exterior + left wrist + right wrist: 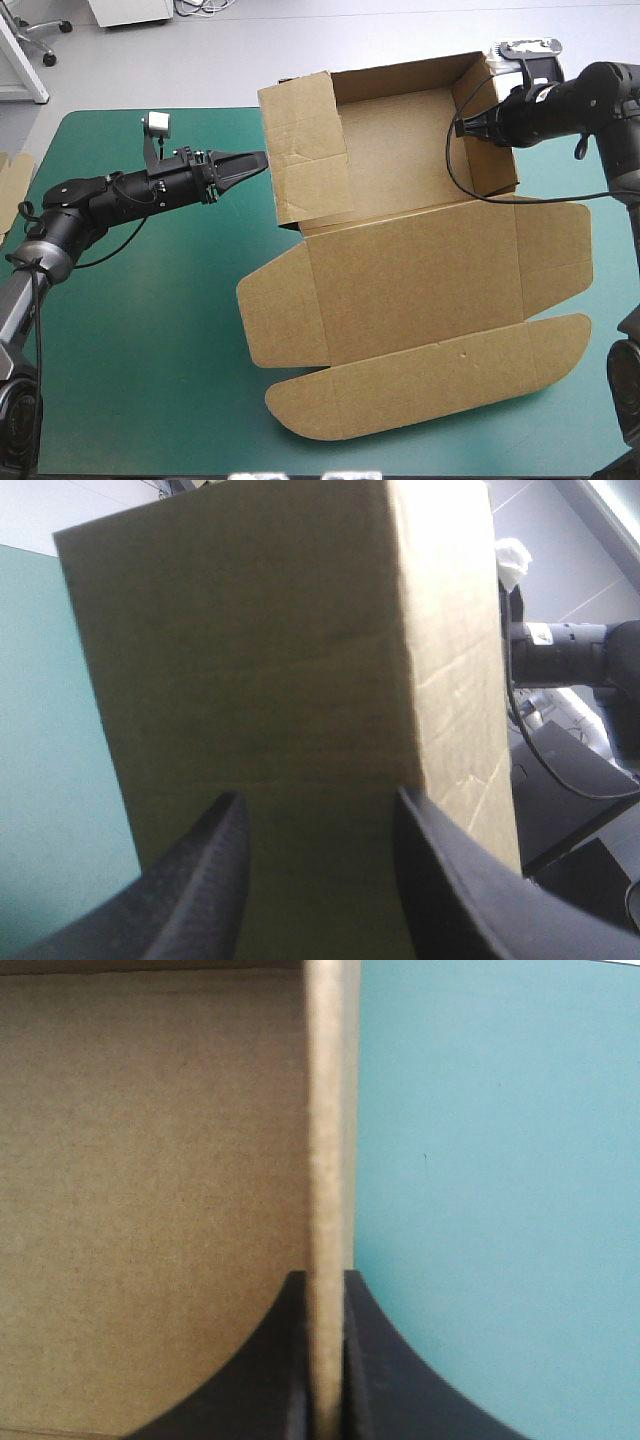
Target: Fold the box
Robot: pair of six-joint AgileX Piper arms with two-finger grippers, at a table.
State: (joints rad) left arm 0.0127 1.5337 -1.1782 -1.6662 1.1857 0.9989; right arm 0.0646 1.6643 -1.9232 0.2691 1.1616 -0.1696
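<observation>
Brown box wall between right fingers

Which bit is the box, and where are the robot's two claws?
box (410, 262): high view, on its flat middle panel.
left gripper (259, 159): high view, at its fingertips, by the box's raised wall.
right gripper (325, 1276): right wrist view, between its fingertips, which pinch a box wall.

The box wall blurred in the right claw; left-edge board cut off
</observation>
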